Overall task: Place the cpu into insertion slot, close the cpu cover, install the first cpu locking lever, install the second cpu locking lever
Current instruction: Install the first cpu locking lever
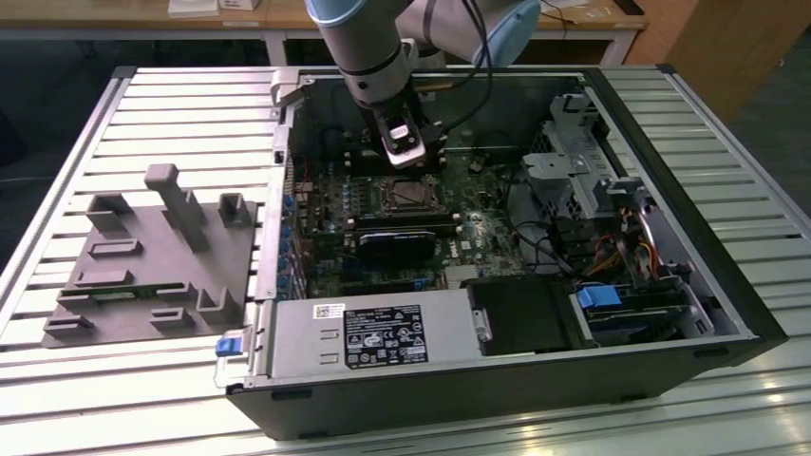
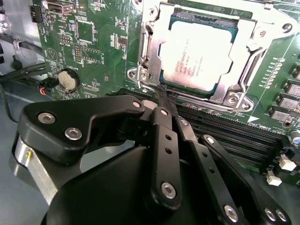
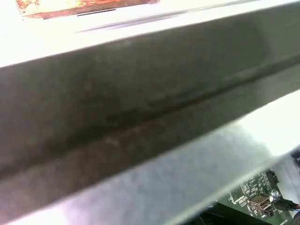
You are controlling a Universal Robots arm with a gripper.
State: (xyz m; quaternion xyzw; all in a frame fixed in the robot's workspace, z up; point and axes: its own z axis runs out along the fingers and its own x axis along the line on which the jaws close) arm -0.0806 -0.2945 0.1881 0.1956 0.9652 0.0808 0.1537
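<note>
The cpu (image 2: 197,56), a flat square chip with a silvery top, lies in the insertion slot (image 1: 408,195) on the green motherboard. The cpu cover (image 2: 161,28), a thin silver frame, lies flat around the chip, whose top shows through the square window. A thin metal locking lever (image 2: 144,51) runs along one side of the cover. In the second wrist view my gripper (image 2: 161,93) has its black fingers drawn together, the tips resting at the cover's edge near a corner screw. In the exterior view my gripper (image 1: 405,152) hangs inside the open case, just behind the slot.
The computer case (image 1: 709,285) lies open on a slatted table. Long black memory slots (image 2: 243,136) run beside the socket, with a coin battery (image 2: 68,79) nearby. Inside are a drive cage (image 1: 583,171), cables (image 1: 609,252) and a power supply (image 1: 367,342). A grey fixture (image 1: 152,256) sits outside. A grey case wall (image 3: 140,117) is close to the wrist.
</note>
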